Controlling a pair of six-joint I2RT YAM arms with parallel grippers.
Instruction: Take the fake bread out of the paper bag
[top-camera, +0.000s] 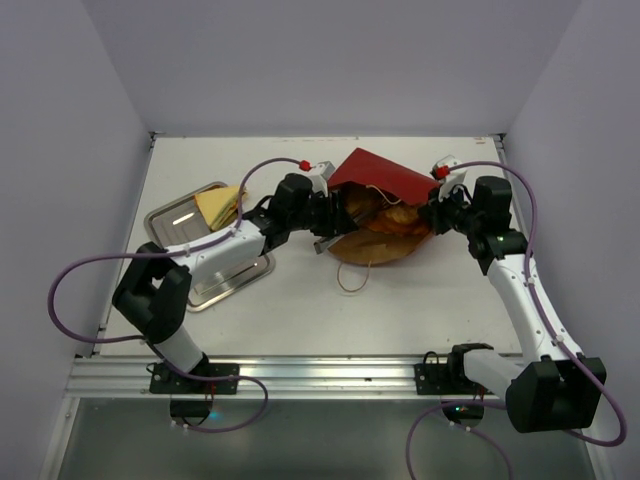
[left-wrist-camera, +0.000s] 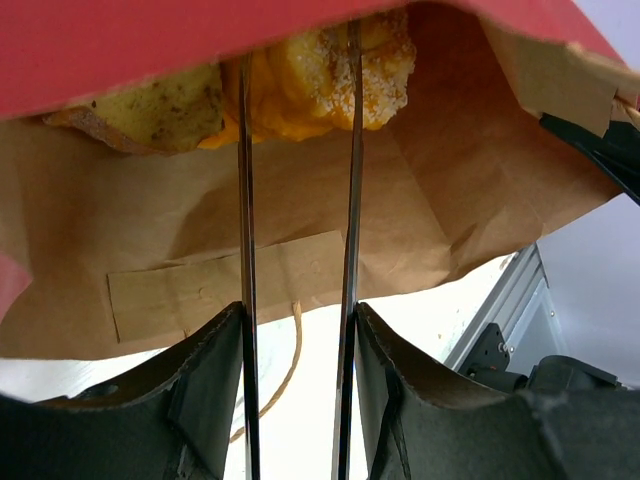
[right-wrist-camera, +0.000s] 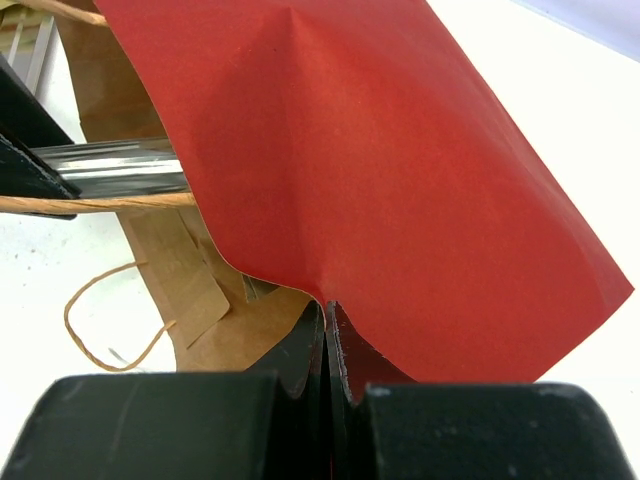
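Observation:
The dark red paper bag (top-camera: 372, 172) lies on its side mid-table, its brown inside (left-wrist-camera: 450, 180) open toward my left arm. My left gripper (top-camera: 322, 216) (left-wrist-camera: 298, 312) holds a pair of metal tongs (left-wrist-camera: 246, 200), whose two blades reach into the bag. The blades stand on either side of a golden-orange roll (left-wrist-camera: 320, 60) of fake bread. A browner bread piece (left-wrist-camera: 150, 110) lies beside it. My right gripper (top-camera: 432, 212) (right-wrist-camera: 328, 310) is shut on the bag's upper red flap (right-wrist-camera: 400, 200), holding it raised. A pale-yellow sandwich wedge (top-camera: 218, 205) rests on the tray.
A square metal tray (top-camera: 215, 282) sits at the left of the table, under my left forearm. The bag's tan cord handle (top-camera: 350, 280) (right-wrist-camera: 100, 330) loops onto the table in front of the bag. The table's metal rail (top-camera: 320, 375) runs along the near edge.

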